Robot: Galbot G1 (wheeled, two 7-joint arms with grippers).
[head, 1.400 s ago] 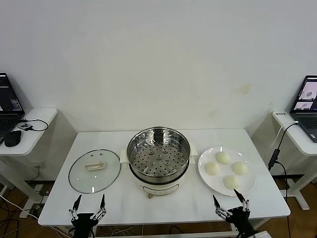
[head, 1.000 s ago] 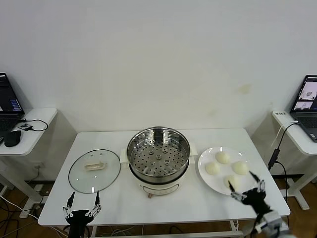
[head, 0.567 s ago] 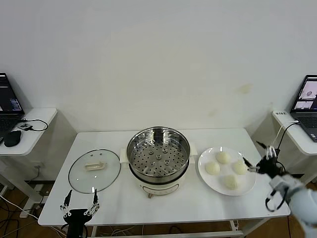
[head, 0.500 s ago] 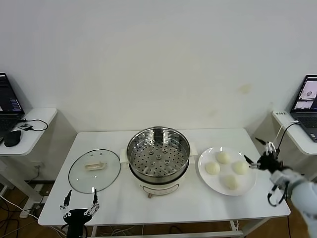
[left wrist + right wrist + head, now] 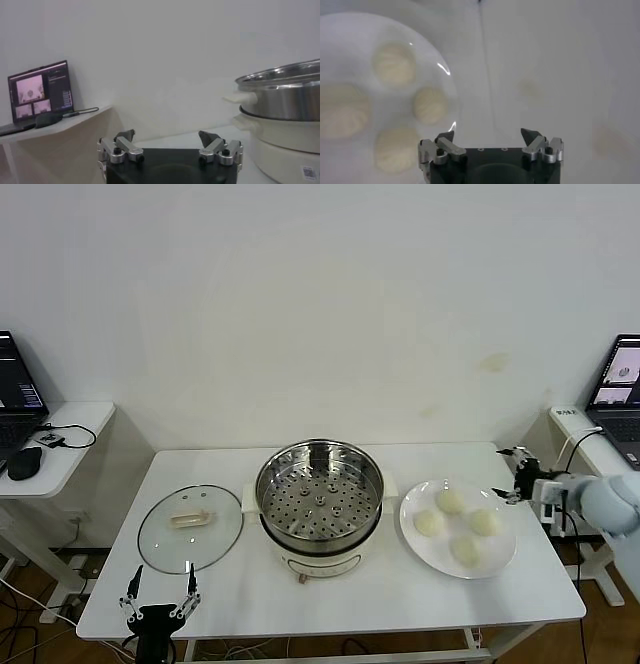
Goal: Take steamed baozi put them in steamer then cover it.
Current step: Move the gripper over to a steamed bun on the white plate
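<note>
I have the steamer (image 5: 320,502) standing uncovered mid-table, tray bare and ready to load, with the cover (image 5: 191,528) laid flat to its left so it stays out of the way. To its right the four steamed baozi (image 5: 457,524) wait on the plate (image 5: 506,556). My right gripper (image 5: 512,475), jaws spread and empty, hangs by the plate's far right edge to reach them; my left gripper (image 5: 159,596), also spread, idles at the near left edge.

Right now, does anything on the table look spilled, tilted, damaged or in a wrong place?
Nothing stands out. The steamer stands upright and uncovered, the cover lies flat beside it, and four baozi sit on the plate. No spill is visible.
</note>
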